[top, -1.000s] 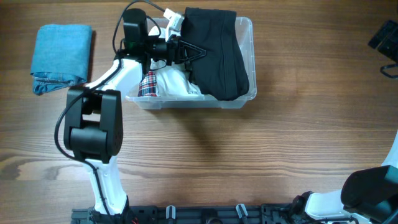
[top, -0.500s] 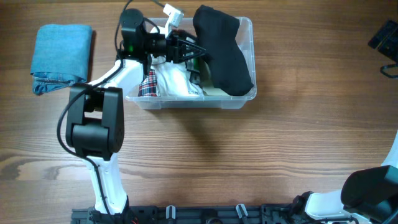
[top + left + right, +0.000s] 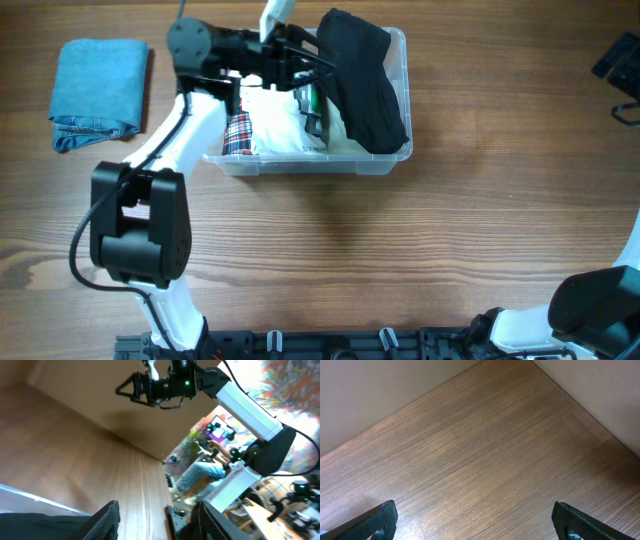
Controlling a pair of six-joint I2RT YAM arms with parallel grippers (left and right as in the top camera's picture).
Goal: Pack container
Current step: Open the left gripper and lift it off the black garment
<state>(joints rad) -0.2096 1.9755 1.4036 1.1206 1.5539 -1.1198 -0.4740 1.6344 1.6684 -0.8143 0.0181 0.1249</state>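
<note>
Container [image 3: 300,165]: toward 12 o'clock on the table, long axis 9-to-3, black garment [image 3: 365,85] packed at its 3 o'clock end. Left gripper [image 3: 320,68] over its 12 o'clock half, fingers apart, empty. Folded denim [image 3: 100,90] outside at the container's 9 o'clock (long axis 12-to-6), likely next, nearer the left arm. Right gripper [image 3: 474,510] spread wide, empty.

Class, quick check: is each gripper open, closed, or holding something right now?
Left gripper: open, nothing between its fingers, over the container.
Right gripper: open wide, empty.
</note>
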